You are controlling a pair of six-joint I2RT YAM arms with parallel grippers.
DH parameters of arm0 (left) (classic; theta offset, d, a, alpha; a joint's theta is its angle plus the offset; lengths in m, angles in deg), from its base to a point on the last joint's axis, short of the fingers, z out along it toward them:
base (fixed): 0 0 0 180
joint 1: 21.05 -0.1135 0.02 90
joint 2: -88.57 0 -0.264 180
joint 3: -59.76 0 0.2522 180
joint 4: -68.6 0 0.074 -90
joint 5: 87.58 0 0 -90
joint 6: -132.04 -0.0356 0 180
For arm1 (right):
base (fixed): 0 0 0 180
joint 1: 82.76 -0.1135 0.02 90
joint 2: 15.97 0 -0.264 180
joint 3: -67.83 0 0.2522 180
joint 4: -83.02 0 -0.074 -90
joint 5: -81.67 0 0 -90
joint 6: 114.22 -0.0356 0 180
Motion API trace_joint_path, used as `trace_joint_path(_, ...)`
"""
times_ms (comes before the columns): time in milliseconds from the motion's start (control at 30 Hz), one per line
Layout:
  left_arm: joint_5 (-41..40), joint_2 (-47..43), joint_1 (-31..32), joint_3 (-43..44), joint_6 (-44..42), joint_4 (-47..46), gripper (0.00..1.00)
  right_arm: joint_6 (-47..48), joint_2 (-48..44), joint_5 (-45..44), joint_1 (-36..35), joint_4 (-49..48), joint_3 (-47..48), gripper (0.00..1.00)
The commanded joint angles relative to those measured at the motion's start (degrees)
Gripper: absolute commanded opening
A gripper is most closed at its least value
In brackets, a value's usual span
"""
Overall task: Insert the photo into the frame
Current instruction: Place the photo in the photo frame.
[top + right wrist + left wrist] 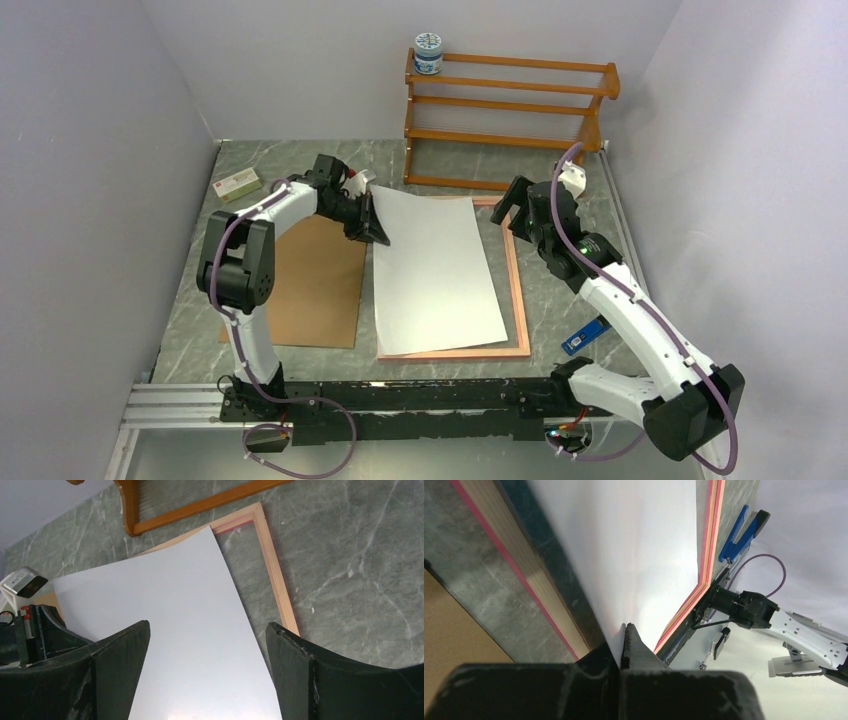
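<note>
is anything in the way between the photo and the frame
Nothing visible: the photo lies white side up, askew over the frame, its far left edge pinched by the left gripper.

photo (pixel 435 275) white-side up, askew over frame (pixel 517 290)

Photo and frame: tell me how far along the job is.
Done: the frame lies back-up, with the brown panel set aside to its left. In hand: the left gripper pinches a far corner of the photo, white side up, askew over the frame. Left: square it inside the rails; the right gripper hovers open.
</note>
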Motion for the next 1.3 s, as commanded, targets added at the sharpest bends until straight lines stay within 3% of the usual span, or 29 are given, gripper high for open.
trace_joint_path(0,2.7,-1.1,0.9,3.2,-6.7,4.7,0.03,0.4,0.3,-1.4,0.2,0.0,-0.2,0.89)
trace_joint_path(267,3.4,3.1,2.9,7.2,-5.6,4.0,0.03,0.0,0.2,-1.1,0.2,0.1,-0.5,0.88)
trace_joint_path(533,0.2,9.9,4.3,15.5,0.8,3.2,0.02,0.0,-0.9,-1.4,0.2,0.4,-1.1,0.88)
trace_joint_path(833,-2.1,11.4,5.8,12.9,8.3,-2.6,0.1,0.2,-0.7,-1.2,0.2,0.3,-1.7,0.88)
trace_joint_path(1100,-5.6,10.3,7.1,8.9,13.2,-8.5,0.24,0.3,-0.4,-1.0,0.4,0.0,-2.0,0.88)
trace_joint_path(1267,-11.2,8.1,7.3,8.2,13.1,-6.6,0.47,0.5,-0.9,-1.7,0.4,0.5,-2.0,0.88)
